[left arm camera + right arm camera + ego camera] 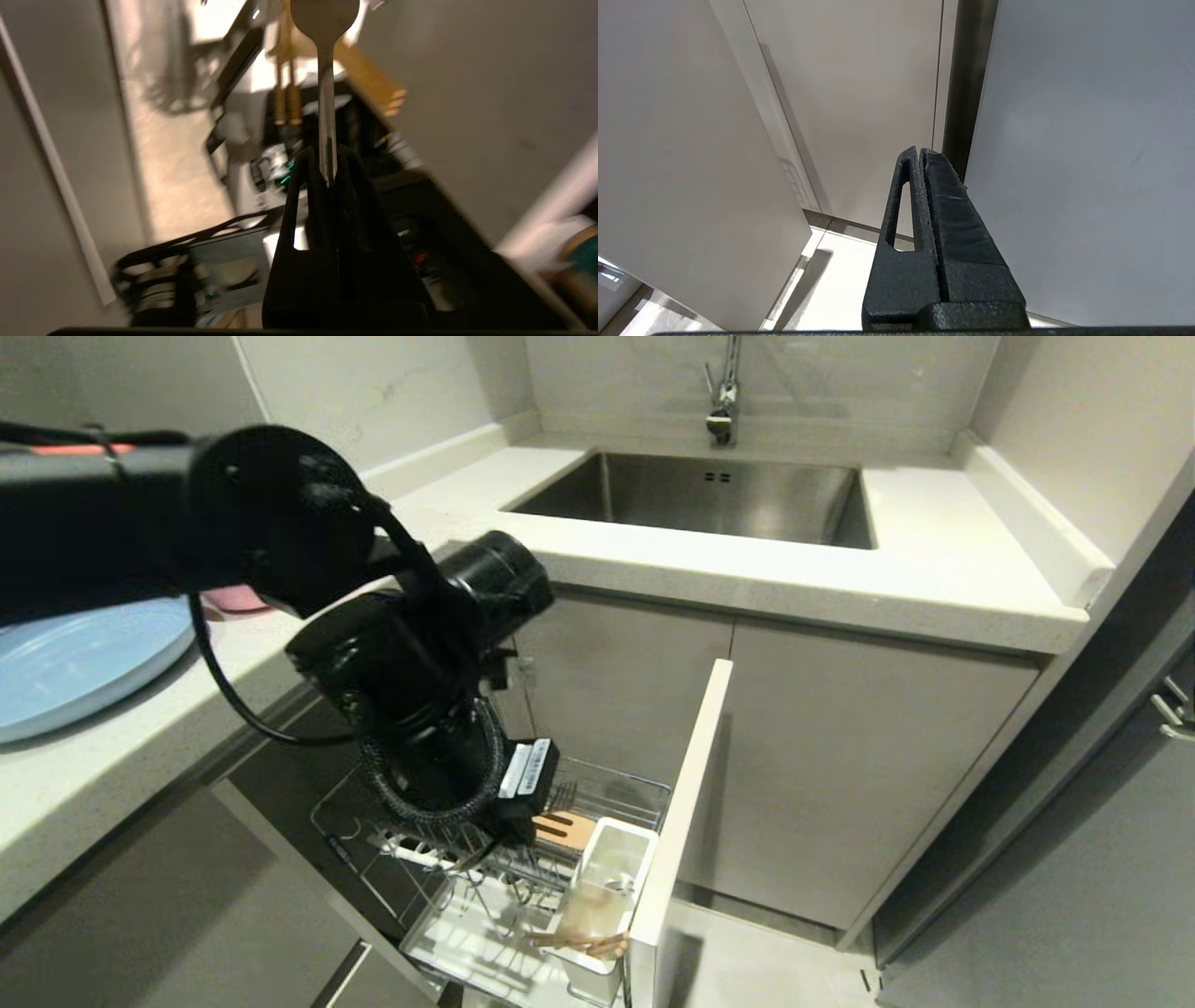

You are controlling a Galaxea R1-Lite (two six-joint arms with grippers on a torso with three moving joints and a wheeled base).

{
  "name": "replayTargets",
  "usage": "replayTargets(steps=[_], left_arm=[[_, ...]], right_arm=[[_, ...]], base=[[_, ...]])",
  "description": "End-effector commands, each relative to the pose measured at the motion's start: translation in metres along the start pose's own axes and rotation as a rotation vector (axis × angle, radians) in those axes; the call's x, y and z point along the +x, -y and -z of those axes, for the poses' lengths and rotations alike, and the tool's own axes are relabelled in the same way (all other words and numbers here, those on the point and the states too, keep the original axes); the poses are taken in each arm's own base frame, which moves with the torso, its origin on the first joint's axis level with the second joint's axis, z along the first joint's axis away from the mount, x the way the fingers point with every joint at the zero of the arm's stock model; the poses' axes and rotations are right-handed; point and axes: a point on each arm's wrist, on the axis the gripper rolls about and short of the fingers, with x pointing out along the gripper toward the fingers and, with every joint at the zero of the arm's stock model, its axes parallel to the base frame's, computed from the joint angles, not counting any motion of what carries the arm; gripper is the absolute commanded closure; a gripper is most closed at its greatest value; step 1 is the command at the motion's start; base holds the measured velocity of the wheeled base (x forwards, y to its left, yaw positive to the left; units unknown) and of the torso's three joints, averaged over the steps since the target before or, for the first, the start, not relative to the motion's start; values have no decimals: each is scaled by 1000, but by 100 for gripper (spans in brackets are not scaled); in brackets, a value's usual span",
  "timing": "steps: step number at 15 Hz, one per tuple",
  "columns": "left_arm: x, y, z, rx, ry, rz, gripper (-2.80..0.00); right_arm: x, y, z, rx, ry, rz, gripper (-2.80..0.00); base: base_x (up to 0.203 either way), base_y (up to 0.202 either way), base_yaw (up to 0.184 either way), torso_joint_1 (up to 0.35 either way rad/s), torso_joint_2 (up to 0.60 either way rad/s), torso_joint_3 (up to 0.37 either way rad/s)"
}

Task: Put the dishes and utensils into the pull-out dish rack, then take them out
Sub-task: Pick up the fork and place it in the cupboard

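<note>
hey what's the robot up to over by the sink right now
The left gripper is shut on a silver fork by its handle, low over the pull-out dish rack under the counter. The chopsticks already sit in the rack's white utensil cup. The blue plate and pink bowl are on the counter. The right gripper is shut and empty, parked beside the cabinets.

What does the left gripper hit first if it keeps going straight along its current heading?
Probably the pull-out dish rack. The left gripper, shut on the fork, points down over the white utensil cup, where the chopsticks already stand. The fork would meet it first; depth is unclear.
</note>
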Motion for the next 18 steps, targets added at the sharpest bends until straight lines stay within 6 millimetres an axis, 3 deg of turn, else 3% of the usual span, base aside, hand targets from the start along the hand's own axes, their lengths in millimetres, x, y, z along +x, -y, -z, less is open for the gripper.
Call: replayTargets(steps=[1,8,14,18], left_arm=[[42,5,-12,30,-122,-60,0],[88,12,-28,83,-217,-94,0],[108,16,-37,116,-235,-92,0],[109,20,-35,131,-248,-67,0]], right_arm=[[1,0,7,0,-24,0,0],[1,0,7,0,-24,0,0],[1,0,7,0,-24,0,0],[1,0,7,0,-24,0,0]], base=[[0,0,0,0,0,0],[0,0,0,0,0,0],[0,0,0,0,0,0],[0,0,0,0,0,0]])
